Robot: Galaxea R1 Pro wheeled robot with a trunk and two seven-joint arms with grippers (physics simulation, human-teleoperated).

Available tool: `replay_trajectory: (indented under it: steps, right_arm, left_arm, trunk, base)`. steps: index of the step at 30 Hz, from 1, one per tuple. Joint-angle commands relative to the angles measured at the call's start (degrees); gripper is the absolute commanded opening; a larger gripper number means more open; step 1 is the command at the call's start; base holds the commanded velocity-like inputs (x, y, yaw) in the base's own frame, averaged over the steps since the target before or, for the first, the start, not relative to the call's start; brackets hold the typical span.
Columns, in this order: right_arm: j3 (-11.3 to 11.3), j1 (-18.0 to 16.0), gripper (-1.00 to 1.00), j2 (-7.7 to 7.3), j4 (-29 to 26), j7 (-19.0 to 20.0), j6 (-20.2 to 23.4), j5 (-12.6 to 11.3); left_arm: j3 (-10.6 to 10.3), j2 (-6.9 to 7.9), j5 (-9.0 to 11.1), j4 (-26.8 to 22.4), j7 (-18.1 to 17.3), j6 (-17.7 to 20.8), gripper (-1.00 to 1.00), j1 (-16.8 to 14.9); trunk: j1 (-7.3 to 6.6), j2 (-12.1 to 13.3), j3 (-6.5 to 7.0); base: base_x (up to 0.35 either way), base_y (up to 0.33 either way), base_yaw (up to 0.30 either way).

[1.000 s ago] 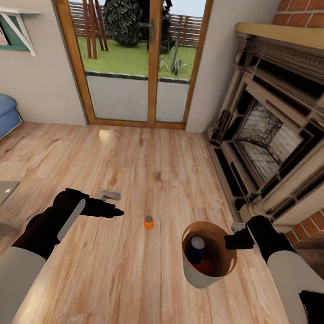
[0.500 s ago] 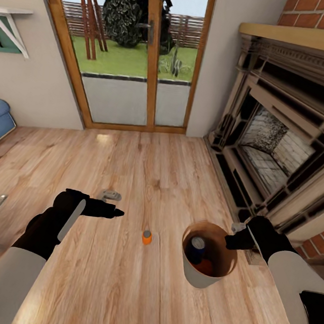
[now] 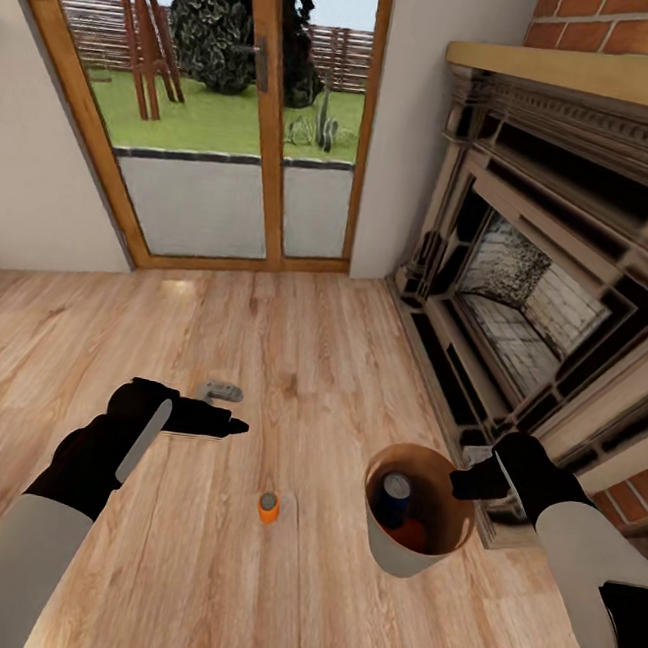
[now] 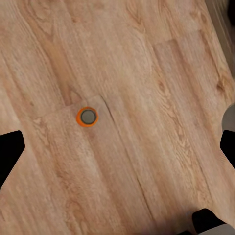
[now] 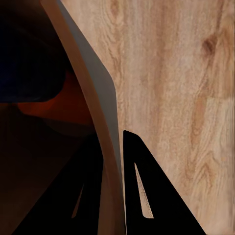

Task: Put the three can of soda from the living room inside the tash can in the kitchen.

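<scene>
The right gripper (image 3: 465,478) is clamping its jaws on the bin (image 3: 388,558) rim, blue can (image 3: 393,498) and an orange one inside; the left gripper (image 3: 237,426), jaws wide, is hovering above the last orange can (image 3: 268,507) on the floor (image 3: 290,360).

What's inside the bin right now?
Inside the bin, a dark blue can stands above something orange-red, likely a second can. The bin's near wall hides the bottom. Another orange can stands outside on the floor.

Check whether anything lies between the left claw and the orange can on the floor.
Nothing visible does. The orange can stands alone on bare wood floor below the open left claw. The bin, held by the right claw, is off to the side.
</scene>
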Motion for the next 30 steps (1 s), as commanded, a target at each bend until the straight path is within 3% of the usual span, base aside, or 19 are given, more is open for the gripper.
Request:
replay_trajectory:
  steps: [1, 11, 23, 30]
  right_arm:
    - [-0.15, -0.02, -1.00, 0.02, 0.00, 0.27, 0.50, -1.51]
    - [0.03, -0.02, -1.00, 0.12, 0.00, 0.19, 0.50, -1.51]
    - [0.06, 0.04, -1.00, 0.26, 0.05, 0.19, 0.50, -1.51]
    - [0.07, 0.06, -1.00, 0.95, 0.09, 0.11, 0.50, -1.48]
  left_arm:
    - [0.00, 0.00, -0.02, 0.04, 0.00, 0.00, 1.00, 0.00]
    - [-0.04, 0.08, 0.04, 2.57, 3.09, 0.00, 1.00, -0.01]
    - [-0.09, 0.00, 0.17, 3.02, 3.39, 0.00, 1.00, -0.01]
    - [-0.08, -1.20, -0.03, 3.02, 3.42, 0.00, 1.00, -0.01]
  trunk:
    - [0.00, 0.00, 0.01]
    - [0.00, 0.00, 0.01]
    - [0.00, 0.00, 0.01]
    - [0.00, 0.00, 0.01]
  base:
    - [0.326, -0.077, -0.097]
    - [0.326, -0.037, -0.021]
    - [0.326, -0.039, 0.000]
    - [0.323, -0.124, 0.000]
